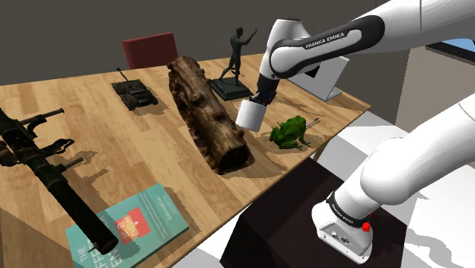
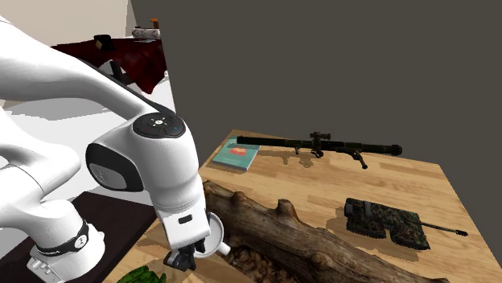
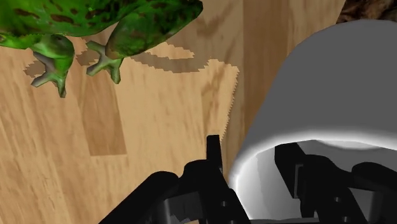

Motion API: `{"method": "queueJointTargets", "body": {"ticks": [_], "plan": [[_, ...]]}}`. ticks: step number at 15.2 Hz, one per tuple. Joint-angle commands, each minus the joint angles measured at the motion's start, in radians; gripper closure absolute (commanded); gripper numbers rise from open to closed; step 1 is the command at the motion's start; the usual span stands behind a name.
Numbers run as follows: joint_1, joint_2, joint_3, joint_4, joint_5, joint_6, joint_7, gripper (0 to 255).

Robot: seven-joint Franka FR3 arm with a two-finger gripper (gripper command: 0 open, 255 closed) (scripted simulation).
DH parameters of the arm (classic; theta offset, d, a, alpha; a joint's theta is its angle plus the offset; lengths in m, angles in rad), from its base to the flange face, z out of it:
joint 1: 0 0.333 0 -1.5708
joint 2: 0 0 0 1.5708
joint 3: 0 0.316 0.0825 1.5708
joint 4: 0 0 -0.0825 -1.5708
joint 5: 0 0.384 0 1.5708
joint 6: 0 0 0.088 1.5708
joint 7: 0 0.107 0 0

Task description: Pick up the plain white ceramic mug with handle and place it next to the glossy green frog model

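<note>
Gripper state: the gripper (image 3: 251,156) is clamped on the wall of the mug (image 3: 331,95). One of the fingers (image 3: 213,149) is outside the wall and the other is inside the opening.
Mug position: the mug hangs directly under the fingertips, mouth toward the hand. You cannot tell from these views whether its base touches the table (image 1: 91,99) (treat it as carried).
Mug handle: not made out, so do not rely on its direction.
Frog position: the frog (image 3: 95,25) lies on the outer finger's side, ahead of that fingertip. A strip of bare wood separates it from the mug.
Governing relation: the mug body sits on the inner finger's side and the frog on the outer finger's side. The mug and the frog are near each other but not touching.
Shoulder check: the mug (image 1: 251,114) is below the gripper (image 1: 259,99). The frog (image 1: 289,131) is on one side of it and the log (image 1: 209,114) on the other.
Judged step: the mug appears ready to set down, and little sideways travel seems needed.
Next move: lower the mug straight along the fingers' axis. Part the fingers only once it rests on the wood.
Risk: drift toward the outer finger's side would push that finger or the mug wall into the frog's feet.
</note>
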Motion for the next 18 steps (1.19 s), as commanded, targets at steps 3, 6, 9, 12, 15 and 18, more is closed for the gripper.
{"method": "queueJointTargets", "body": {"ticks": [3,6,9,12,15,18], "plan": [[0.01,0.054,0.011,-0.007,-0.001,0.004,0.008,0],[0.003,0.058,0.003,0.008,-0.003,-0.008,-0.004,0],[0.008,0.023,0.007,0.005,-0.002,-0.04,0.002,0],[0.007,-0.02,0.005,0.062,-0.002,-0.14,0.002,0],[0.007,-0.02,0.005,0.062,-0.002,-0.14,0.002,0],[0.007,-0.02,0.005,0.062,-0.002,-0.14,0.002,0]]}}
